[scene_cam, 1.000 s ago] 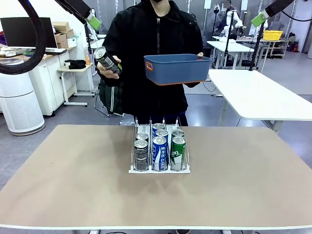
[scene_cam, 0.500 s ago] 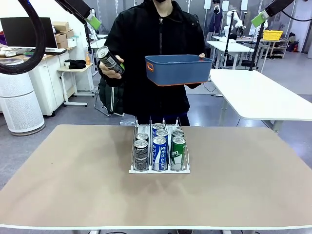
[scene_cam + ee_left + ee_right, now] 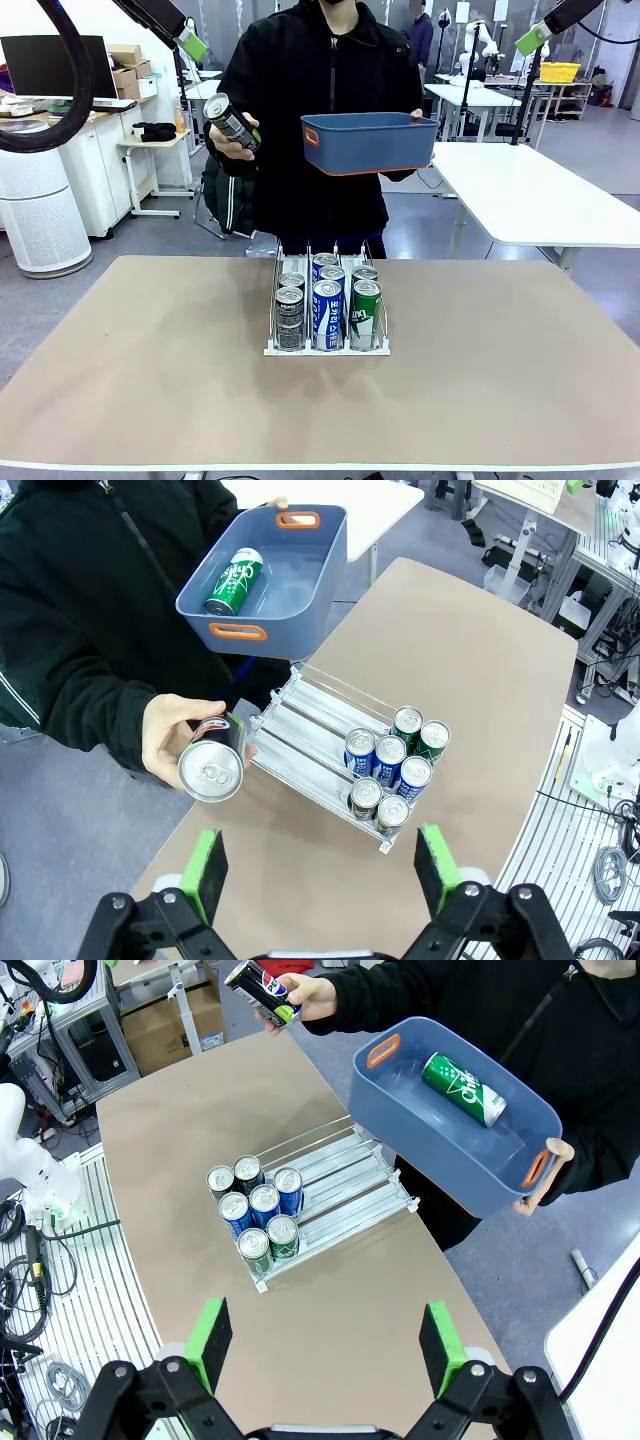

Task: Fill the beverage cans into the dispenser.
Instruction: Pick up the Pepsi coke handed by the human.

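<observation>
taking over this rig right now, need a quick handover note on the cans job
Left pincer: open, empty, high above the table.
Right pincer: open, empty, also high.
Person: one hand holds up a black can; the other hand holds the blue tub with a green can lying in it.
Dispenser: mid-table, loaded cans in black-grey, blue and green standing at the robot-side end of its three lanes.
Left to do: the black can and the green can; the lanes have room behind.

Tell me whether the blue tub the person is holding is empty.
No, a green can lies on its side inside the blue tub.
</observation>
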`<state>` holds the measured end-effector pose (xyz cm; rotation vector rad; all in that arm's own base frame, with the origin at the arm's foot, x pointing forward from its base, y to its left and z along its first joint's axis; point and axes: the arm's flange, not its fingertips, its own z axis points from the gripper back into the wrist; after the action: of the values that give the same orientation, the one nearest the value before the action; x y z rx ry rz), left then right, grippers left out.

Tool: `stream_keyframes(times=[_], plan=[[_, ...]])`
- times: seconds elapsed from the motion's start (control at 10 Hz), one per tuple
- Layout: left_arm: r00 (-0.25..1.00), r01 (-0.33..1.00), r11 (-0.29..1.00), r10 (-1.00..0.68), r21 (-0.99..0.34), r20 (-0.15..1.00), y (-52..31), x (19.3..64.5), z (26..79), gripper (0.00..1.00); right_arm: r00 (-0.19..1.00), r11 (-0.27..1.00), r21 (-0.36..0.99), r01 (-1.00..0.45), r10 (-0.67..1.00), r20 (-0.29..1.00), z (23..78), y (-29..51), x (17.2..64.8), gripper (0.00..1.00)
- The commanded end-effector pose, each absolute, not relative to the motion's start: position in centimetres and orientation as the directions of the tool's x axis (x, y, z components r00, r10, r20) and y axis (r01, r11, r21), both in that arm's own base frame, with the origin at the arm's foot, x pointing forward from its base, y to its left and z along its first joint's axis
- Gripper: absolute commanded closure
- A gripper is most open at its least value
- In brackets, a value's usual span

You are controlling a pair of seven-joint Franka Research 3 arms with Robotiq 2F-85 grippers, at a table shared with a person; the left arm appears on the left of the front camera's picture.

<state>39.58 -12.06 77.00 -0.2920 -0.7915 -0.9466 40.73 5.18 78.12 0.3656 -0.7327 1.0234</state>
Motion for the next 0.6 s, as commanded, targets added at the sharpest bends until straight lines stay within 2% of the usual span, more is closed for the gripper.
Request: stream_keyframes(times=[0.0, 0.5], plan=[[0.336, 0.817, 0.568, -0.613, 0.103, 0.715, -11.88, 39.36, 77.04, 0.00, 0.314, 0.485, -0.048, -0.873, 0.634, 0.706, 78.08, 5.24, 40.76, 0.00], [0.336, 0.817, 0.568, -0.613, 0.103, 0.715, -11.88, 39.36, 77.04, 0.00, 0.314, 0.485, -0.048, -0.873, 0.634, 0.706, 78.08, 5.24, 40.76, 0.00]])
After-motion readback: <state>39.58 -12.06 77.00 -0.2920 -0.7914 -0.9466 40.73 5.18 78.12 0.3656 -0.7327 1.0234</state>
